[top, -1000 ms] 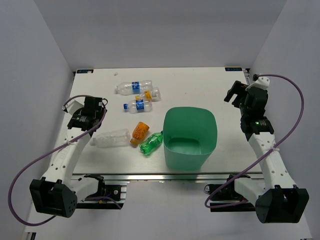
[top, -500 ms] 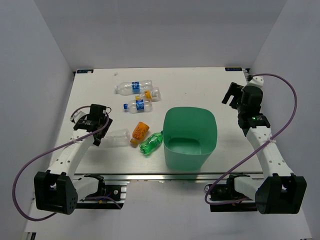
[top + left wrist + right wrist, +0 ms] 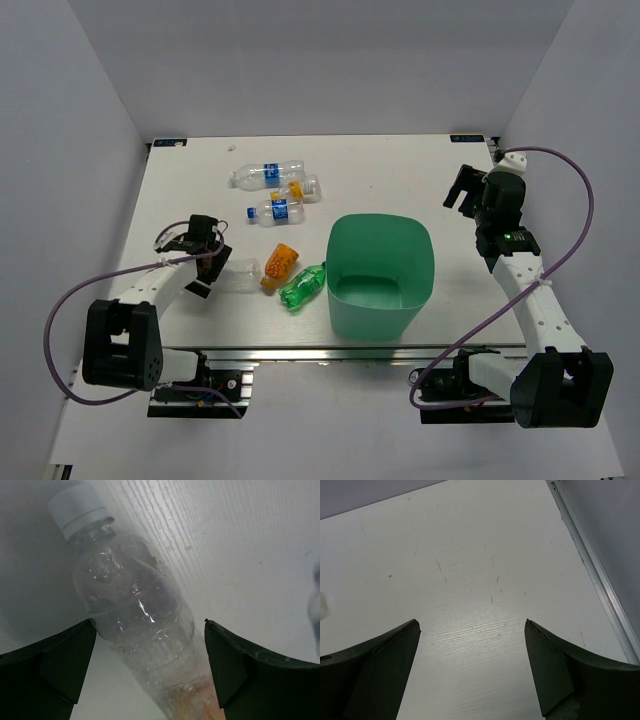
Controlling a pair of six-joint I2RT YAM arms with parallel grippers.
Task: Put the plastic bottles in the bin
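Since half a second ago, the left arm has folded down and in, bringing the left gripper (image 3: 207,268) low over the clear unlabelled bottle (image 3: 238,272), while the right arm has not shifted. Seen from the left wrist, that bottle (image 3: 135,615) lies on its side on the table (image 3: 240,545) with its white cap pointing away, and the jaws are spread wide on either side of its body, not pressed onto it. The orange bottle (image 3: 279,263) and the green bottle (image 3: 303,285) lie just right of it, the green one close to the bin (image 3: 375,318), which stands upright near the front middle. Two blue-labelled bottles (image 3: 268,175) and an orange-capped one (image 3: 305,187) lie farther back. The right gripper (image 3: 470,665) hangs over bare table at the far right, jaws apart, holding nothing
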